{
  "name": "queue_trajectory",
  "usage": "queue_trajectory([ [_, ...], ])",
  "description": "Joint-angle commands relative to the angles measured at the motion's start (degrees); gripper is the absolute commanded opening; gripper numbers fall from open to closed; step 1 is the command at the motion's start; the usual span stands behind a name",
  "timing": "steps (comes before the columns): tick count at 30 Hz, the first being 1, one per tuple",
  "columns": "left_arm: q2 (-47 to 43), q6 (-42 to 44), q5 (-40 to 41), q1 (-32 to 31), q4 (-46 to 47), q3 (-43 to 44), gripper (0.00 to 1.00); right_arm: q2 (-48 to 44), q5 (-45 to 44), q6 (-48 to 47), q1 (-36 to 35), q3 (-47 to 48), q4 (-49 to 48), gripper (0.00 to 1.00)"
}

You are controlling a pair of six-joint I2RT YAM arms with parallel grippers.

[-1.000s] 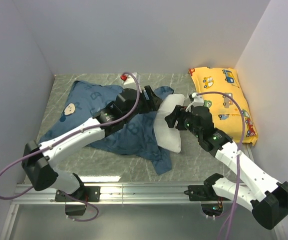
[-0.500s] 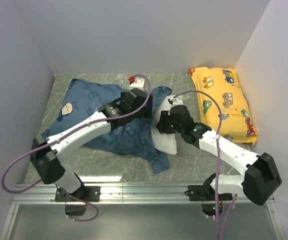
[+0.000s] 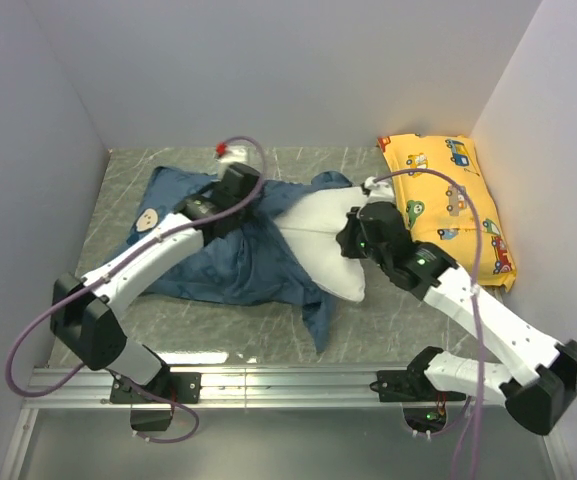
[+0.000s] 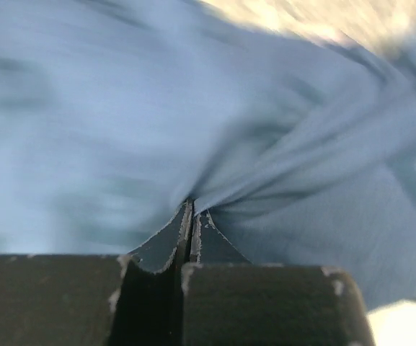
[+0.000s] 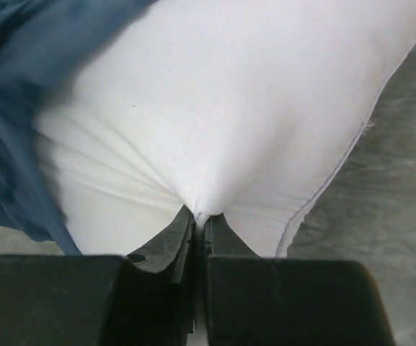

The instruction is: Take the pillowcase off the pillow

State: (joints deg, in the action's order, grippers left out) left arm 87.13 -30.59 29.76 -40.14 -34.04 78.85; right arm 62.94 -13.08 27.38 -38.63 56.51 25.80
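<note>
Two grippers were each closed on cloth at this moment. The left gripper point(image 4: 192, 220) was clenched on a fold of the large, soft blue fabric pillowcase point(image 3: 218, 265). Its jaws were pressed together, and creases fanned out from the pinch. The left wrist view was blurred, so no print could be read there. The right gripper point(image 5: 199, 220) was likewise clamped tight, pinching a small pucker of the plump, plain white rectangular pillow point(image 3: 323, 245) close to its stitched seam.

Seen from above, the pillowcase lay spread over the left and middle of the grey-green marbled table point(image 3: 218, 335), with a pale cartoon face point(image 3: 147, 220) showing near its left edge. One blue corner trailed toward the near edge. The white pillow lay just right of centre. Its right portion was bare, while its left end was covered by the blue fabric, which bunched along the pillow's far and left sides. A yellow car-print pillow point(image 3: 448, 190) rested in the far right corner against the wall, near the white pillow; whether the two touched could not be told.
</note>
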Motion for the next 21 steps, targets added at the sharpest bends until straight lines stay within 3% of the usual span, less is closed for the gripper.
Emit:
queue_trajectory([
  [1,-4.77,3.25,7.06,10.94,-1.03,-2.11,0.00,-7.29,-11.43,-1.10,1.28,6.76,10.47,0.00],
  [6,-9.34,3.43,-1.35,29.63,4.41,-7.82,0.00,-11.69,-14.25,-0.74,1.37,11.24,15.59,0.00],
  [8,-10.05,3.08,-6.52,33.71,7.14,-8.88,0.00,-12.92,-14.34,-0.74,1.45,11.95,16.74,0.00],
  [11,-8.83,3.08,-11.62,34.52,7.07,-7.75,0.01,-12.49,-11.71,-0.75,1.45,11.87,16.04,0.00],
  [14,-8.29,2.20,-19.62,31.10,8.45,-7.74,0.03,-10.65,-7.05,-0.22,1.37,9.85,13.23,0.00],
  [16,-10.57,1.59,-21.49,26.44,10.30,-10.20,0.21,-9.86,-5.65,0.13,1.28,8.79,11.74,0.00],
  [17,-12.58,1.15,-22.54,24.25,11.70,-11.51,0.39,-9.16,-5.38,0.22,1.10,8.62,11.29,0.00],
  [21,-18.55,-0.08,-28.16,21.95,12.25,-12.32,0.73,-6.43,-6.95,0.13,1.01,10.89,12.51,0.00],
])
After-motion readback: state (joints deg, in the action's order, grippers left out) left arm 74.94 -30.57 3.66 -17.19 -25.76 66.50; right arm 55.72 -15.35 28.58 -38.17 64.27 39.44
